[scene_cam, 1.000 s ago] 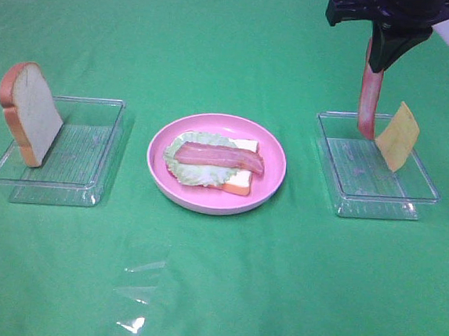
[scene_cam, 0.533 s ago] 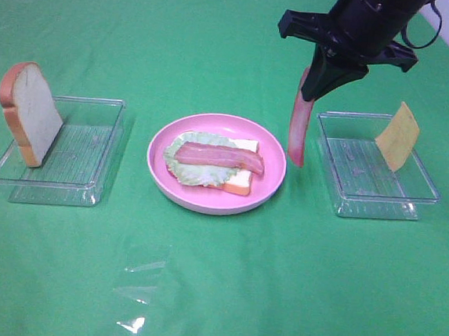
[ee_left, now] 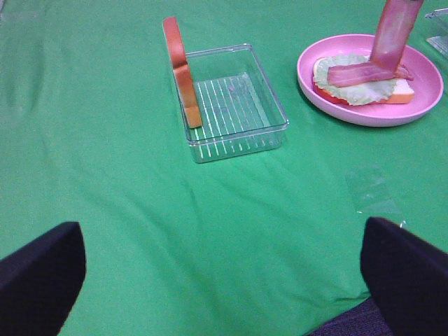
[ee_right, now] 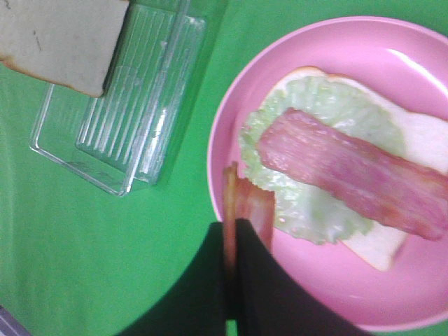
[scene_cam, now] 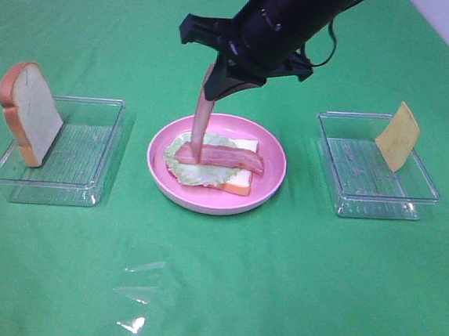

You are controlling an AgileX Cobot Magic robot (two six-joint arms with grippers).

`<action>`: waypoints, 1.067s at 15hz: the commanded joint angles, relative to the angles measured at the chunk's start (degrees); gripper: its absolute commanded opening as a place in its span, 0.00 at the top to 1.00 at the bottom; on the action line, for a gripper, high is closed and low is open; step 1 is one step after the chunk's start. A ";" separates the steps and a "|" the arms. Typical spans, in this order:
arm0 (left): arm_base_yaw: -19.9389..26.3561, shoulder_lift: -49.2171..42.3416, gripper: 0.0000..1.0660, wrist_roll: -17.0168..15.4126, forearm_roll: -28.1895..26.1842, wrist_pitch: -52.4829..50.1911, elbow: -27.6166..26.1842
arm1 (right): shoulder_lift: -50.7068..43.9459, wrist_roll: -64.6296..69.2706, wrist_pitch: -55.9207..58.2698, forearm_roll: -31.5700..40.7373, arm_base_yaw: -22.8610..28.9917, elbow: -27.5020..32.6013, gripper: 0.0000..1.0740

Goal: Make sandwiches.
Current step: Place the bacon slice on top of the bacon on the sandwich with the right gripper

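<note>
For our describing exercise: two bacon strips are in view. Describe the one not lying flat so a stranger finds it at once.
Find the pink plate in the middle of the green cloth. Over it the right pincer holds a bacon strip. Unlike the other strip, flat on the lettuce, this one hangs upright.

Lighting was bright and even, shadows faint. Glare marked the clear film (scene_cam: 134, 323) at lower centre of the high view; the right wrist view was blurred.
</note>
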 commanded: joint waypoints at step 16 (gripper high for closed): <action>0.17 -0.97 0.05 0.06 -0.17 -0.06 0.00 | 12.09 3.78 -12.55 -25.67 3.67 0.06 1.00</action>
